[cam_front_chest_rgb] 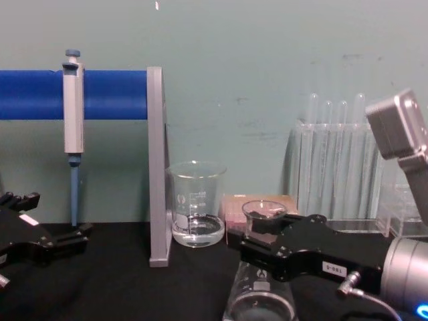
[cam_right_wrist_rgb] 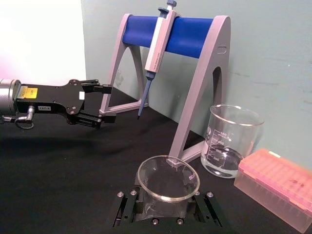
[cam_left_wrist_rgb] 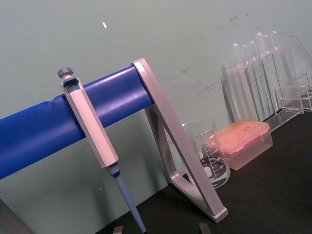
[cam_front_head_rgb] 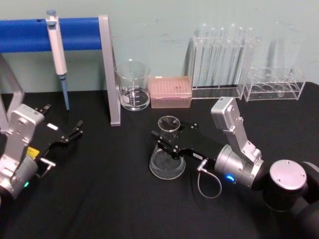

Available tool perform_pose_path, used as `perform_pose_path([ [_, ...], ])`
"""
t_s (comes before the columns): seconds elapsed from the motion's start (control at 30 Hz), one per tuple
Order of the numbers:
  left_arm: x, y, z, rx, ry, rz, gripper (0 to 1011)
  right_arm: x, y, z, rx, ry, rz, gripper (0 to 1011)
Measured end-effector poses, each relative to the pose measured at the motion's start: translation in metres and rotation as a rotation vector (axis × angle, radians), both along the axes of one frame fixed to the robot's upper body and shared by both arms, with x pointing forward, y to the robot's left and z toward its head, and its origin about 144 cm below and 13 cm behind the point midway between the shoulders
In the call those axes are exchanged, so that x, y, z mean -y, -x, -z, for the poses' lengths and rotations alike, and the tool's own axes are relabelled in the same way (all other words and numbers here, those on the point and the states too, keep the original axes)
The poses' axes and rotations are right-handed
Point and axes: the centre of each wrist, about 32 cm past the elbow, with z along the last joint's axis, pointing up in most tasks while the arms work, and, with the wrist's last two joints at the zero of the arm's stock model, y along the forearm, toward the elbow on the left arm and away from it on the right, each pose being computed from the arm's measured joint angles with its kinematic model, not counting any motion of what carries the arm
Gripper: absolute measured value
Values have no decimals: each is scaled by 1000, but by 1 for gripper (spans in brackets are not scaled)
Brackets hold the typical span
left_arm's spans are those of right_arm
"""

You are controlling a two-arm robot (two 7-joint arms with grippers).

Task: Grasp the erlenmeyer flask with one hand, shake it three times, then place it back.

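Gripper (cam_front_head_rgb: 163,143) snug around erlenmeyer flask (cam_front_head_rgb: 167,165) neck.

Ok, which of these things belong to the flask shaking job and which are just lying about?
Job: flask; right gripper, clamped on its neck.
Lying about: beaker; pipette on its stand; tip box; test tubes; left gripper, open, parked at left.

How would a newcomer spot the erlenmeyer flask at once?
Start at the blue-barred pipette stand, back left behind the parked left pincer; right of its grey post stand a beaker and a pink tip box. In front of those, the erlenmeyer flask has the right pincer around its neck. Unlike the straight-sided beaker, it flares from a narrow neck to a broad base.
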Motion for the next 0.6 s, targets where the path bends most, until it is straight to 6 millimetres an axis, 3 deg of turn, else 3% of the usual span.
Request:
perform_pose_path([
  [0.6,0,0,0,0,0,0,1001,2,0,-8,4,-11,19,458],
])
